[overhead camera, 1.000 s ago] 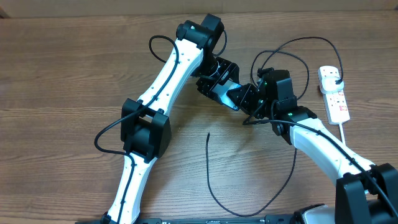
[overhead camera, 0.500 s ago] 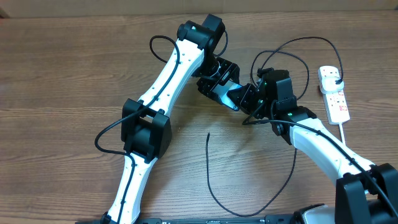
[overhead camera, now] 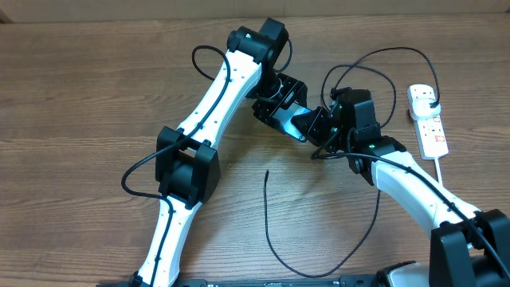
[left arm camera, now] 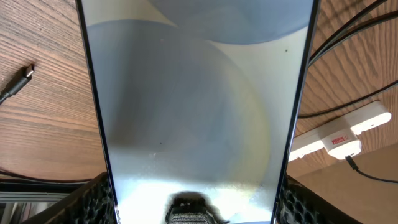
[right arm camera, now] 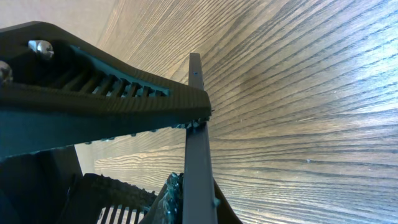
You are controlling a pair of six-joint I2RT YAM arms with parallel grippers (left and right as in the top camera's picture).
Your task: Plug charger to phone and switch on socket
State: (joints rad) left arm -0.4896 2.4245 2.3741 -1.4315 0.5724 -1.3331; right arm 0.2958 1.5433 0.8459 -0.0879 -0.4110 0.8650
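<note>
Wood table (overhead camera: 80, 96). L claw (overhead camera: 283, 116) is wide, w/ the phone (overhead camera: 288, 126) held across its two long sides, up off the table in the middle. R claw (overhead camera: 320, 127) is pinched tight on the phone's thin edge. The charger (overhead camera: 266, 199) tip lies loose just below them. The socket (overhead camera: 430, 127) is far R.

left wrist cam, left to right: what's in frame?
charger tip → phone → power strip
</note>
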